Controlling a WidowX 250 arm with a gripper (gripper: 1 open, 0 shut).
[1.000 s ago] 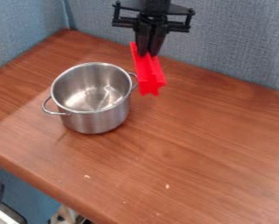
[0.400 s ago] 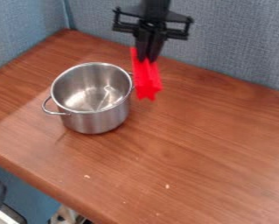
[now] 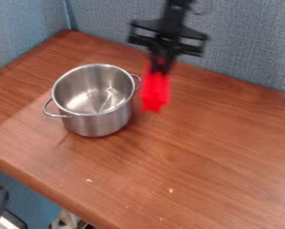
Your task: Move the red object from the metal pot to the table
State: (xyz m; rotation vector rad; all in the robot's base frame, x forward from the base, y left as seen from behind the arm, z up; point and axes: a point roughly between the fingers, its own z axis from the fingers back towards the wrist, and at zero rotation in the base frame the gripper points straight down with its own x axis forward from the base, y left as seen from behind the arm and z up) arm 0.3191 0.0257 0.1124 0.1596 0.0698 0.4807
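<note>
Behind it all, a blue-grey textured wall (image 3: pixel 37 27) fills the background, and down at bottom left, some dark, blurry clutter (image 3: pixel 13 215).

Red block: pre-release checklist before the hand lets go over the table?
1. Block out of pot: ok. The red block hangs to the right of the metal pot, clear of its rim.
2. Grip: ok. The hand is shut on the block's top end.
3. Block touching table: cannot tell; its lower end is blurred.
4. Landing spot: ok. Bare wood beside the pot.
5. Block upright: ok, roughly vertical.
</note>
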